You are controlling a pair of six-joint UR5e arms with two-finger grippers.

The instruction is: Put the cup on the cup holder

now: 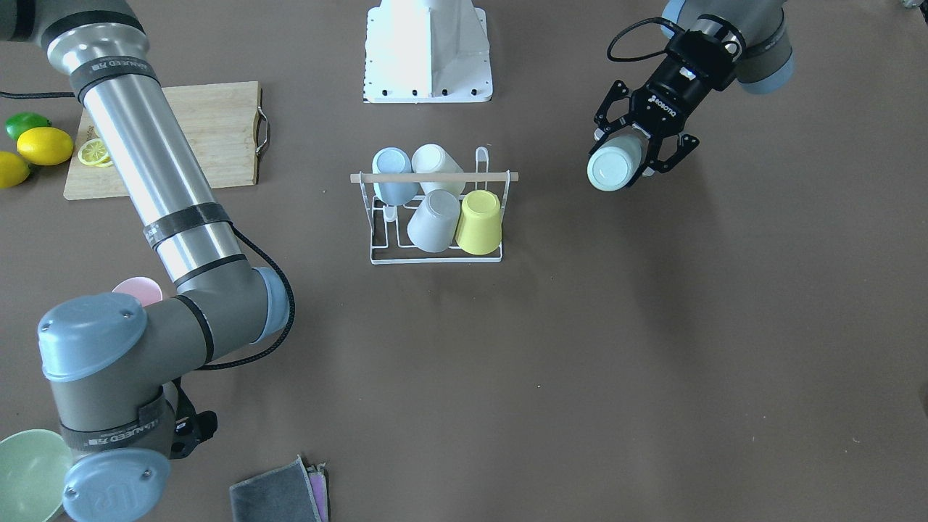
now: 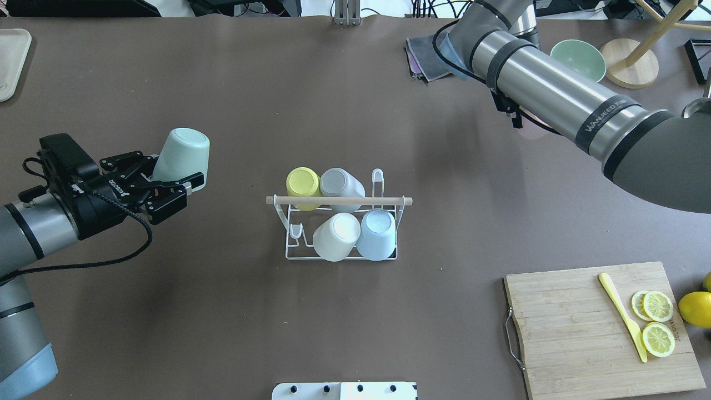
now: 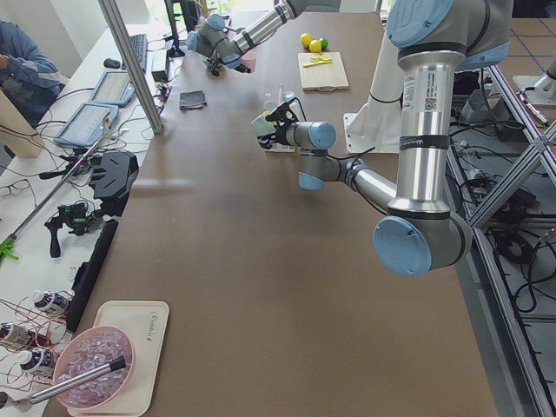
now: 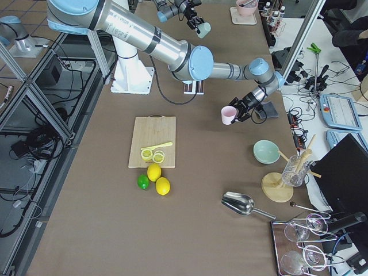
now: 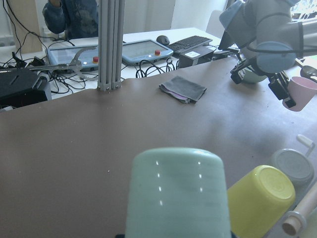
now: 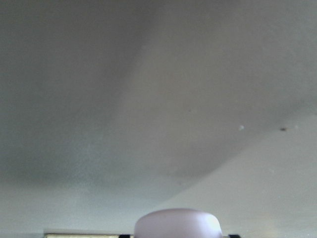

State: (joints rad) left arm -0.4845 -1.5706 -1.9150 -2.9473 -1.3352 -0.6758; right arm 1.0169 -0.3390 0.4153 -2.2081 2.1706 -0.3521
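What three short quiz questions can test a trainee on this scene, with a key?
1. How many cups sit on the rack?
2. True or false: the left gripper holds a mint cup.
3. Which cup does the right gripper hold? A yellow; B pink cup; C grey.
Key: 1 four; 2 true; 3 B.

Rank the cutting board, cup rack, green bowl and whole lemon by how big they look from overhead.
1. cutting board, clearly largest
2. cup holder
3. green bowl
4. lemon, cut off by the picture's edge, so its place under the bowl is less sure
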